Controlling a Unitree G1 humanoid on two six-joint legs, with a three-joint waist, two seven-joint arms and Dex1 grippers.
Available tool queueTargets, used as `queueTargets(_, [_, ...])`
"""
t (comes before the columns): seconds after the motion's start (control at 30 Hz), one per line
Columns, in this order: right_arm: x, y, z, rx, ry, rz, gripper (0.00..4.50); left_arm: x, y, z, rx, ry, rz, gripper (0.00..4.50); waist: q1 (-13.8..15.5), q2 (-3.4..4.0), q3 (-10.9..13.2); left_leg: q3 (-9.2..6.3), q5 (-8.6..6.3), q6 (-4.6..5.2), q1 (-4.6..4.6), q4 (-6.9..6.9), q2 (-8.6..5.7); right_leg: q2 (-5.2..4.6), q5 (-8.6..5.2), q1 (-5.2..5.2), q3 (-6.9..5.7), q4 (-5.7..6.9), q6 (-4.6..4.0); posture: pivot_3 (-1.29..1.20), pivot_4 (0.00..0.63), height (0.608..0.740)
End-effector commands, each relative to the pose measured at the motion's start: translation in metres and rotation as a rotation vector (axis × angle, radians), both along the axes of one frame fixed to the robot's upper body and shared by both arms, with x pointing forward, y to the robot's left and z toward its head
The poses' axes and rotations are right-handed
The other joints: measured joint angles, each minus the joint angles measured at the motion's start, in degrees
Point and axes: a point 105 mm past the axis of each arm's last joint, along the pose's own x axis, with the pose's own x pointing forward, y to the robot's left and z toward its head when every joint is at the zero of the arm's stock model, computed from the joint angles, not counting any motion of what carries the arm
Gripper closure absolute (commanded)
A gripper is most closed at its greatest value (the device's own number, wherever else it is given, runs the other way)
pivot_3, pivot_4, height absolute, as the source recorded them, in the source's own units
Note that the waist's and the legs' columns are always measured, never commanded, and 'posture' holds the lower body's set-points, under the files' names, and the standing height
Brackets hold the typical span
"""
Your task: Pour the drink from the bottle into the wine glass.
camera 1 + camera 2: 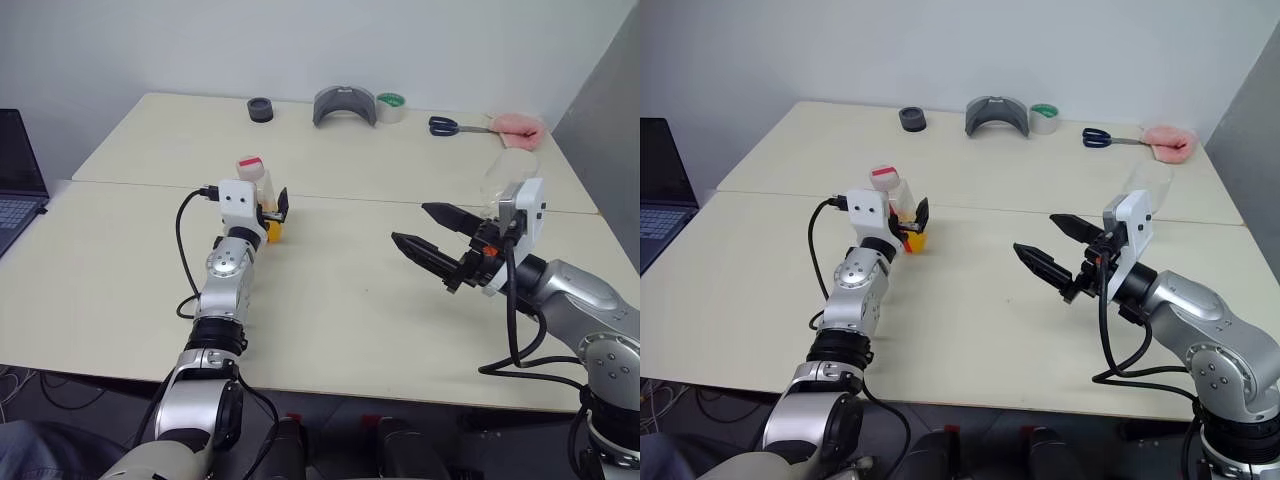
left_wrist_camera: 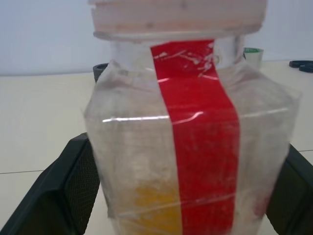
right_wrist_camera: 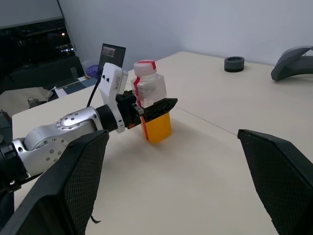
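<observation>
The small clear plastic bottle [image 3: 150,100] with squarish shoulders, a red vertical stripe label and a red-and-white cap stood upright on the pale table [image 1: 340,300], toward the robot's left and close to the seam between the two tabletops. Translucent orange-yellow drink [image 3: 157,127] filled only its lower part; the walls above looked cloudy and empty.

The left gripper [image 3: 155,108] sat around the bottle, one black finger [image 2: 58,191] on each side of the body at about the level where the liquid ended. The jaws stood wide, and whether the pads pressed the plastic or merely flanked it I could not tell.

The clear stemmed wine glass [image 1: 503,172] stood on the robot's right, behind the right gripper [image 1: 428,232] and partly hidden by that wrist's white camera housing [image 1: 523,208]. The right gripper hung above the table with its two fingers spread wide and nothing between them, pointing toward the bottle and well apart from it.

Along the far edge lay a black round roll [image 1: 261,109], a grey curved visor-like piece [image 1: 344,105], a green-cored roll of tape [image 1: 390,107], blue-handled scissors [image 1: 448,125] and a pink cloth [image 1: 518,126]. A laptop [image 1: 18,180] sat off the table's left side.
</observation>
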Motion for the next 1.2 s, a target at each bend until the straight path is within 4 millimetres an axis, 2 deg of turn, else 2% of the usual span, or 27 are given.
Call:
queueTargets(0.03, [-0.006, 0.000, 0.014, 0.018, -0.066, 0.010, 0.00, 0.002, -0.006, 0.019, 0.012, -0.068, -0.014, 0.03, 0.00, 0.00, 0.00, 0.00, 0.00, 0.00, 0.00, 0.00, 0.00, 0.00, 0.00, 0.00, 0.00, 0.00, 0.00, 0.00, 0.150, 0.740])
queueTargets(1.2, [-0.005, 0.003, 0.015, 0.028, -0.060, 0.018, 0.00, 0.002, -0.009, 0.033, 0.013, -0.107, -0.014, 0.03, 0.00, 0.00, 0.00, 0.00, 0.00, 0.00, 0.00, 0.00, 0.00, 0.00, 0.00, 0.00, 0.00, 0.01, 0.00, 0.00, 0.150, 0.740])
